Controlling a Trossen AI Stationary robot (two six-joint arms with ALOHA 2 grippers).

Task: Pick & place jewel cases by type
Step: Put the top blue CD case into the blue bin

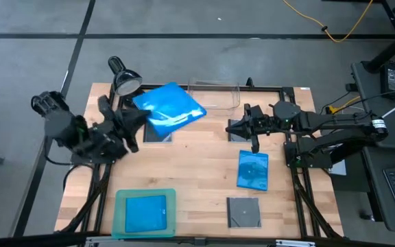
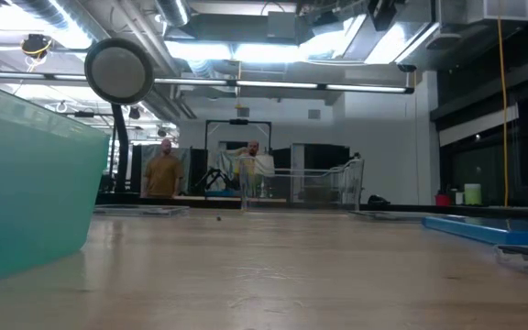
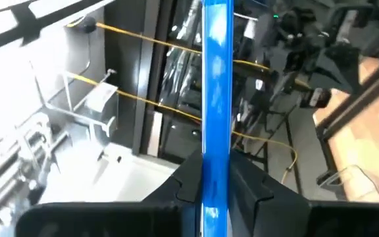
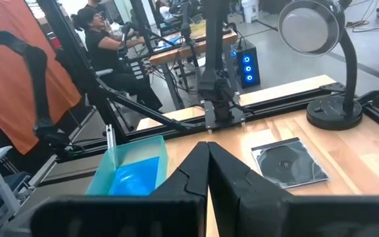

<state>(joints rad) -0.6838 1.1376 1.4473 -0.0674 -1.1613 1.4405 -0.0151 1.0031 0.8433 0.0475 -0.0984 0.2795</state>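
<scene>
At the table's left front corner the teal-green tray [image 1: 121,214] already has one blue jewel case [image 1: 146,213] lying flat inside it, so the blue sort looks to have begun. Above and behind it, the left gripper [image 1: 137,118] is clamped on the edge of a second blue jewel case [image 1: 170,108], carried clear of the wood beside the desk lamp [image 1: 123,81]; in the left wrist view that case stands edge-on between the dark fingers [image 3: 184,184], which pinch it from both sides. The step in hand, by my reading, is the return of this blue case to the table. The next move would call for levelling the case over the table near the lamp and lowering it flat there before letting go. Beneath the held case a dark grey case [image 1: 158,133] lies partly covered on the table. The clear plastic bin [image 1: 214,95] sits at the far edge, near the middle. Right of centre, the right gripper [image 1: 236,125] waits over the table with its fingers pressed together and nothing between them. Just in front of it a third blue jewel case [image 1: 253,169] lies flat, and nearer the front edge a grey disc case [image 1: 243,212] rests untouched.
</scene>
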